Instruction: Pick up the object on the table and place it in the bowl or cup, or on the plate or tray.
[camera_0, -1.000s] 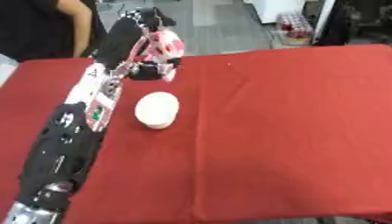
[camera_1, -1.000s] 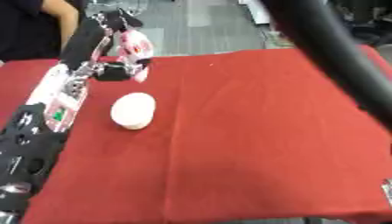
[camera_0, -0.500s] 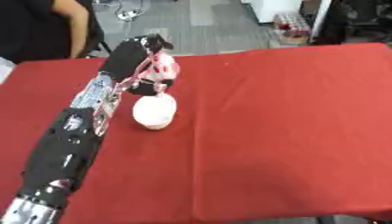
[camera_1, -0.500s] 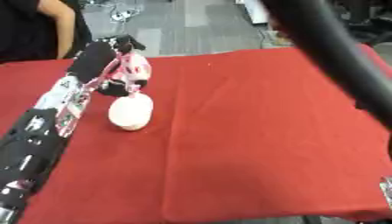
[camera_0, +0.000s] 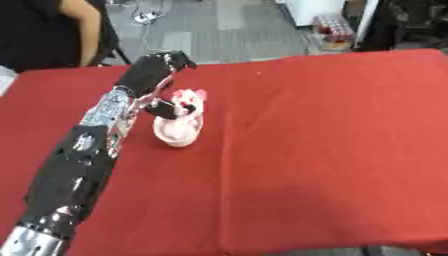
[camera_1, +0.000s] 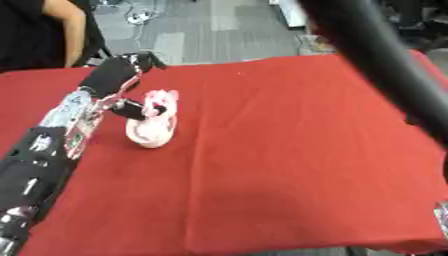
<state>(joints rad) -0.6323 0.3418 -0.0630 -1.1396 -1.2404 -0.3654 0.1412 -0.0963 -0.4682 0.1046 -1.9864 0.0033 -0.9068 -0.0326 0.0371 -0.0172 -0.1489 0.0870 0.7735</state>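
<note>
Red cloth covers the table (camera_0: 332, 150), with grey floor visible beyond its far edge at the top of the frame. A white bowl or cup (camera_0: 178, 132) stands on the cloth left of centre. The left hand (camera_0: 156, 75) reaches in from the lower left, open, with only its thumb against a small pink-and-white object (camera_0: 186, 102) positioned at the container's rim; whether it rests inside cannot be determined. A dark arm (camera_1: 376, 55) crosses the upper right of the right eye view; its hand is not visible.
</note>
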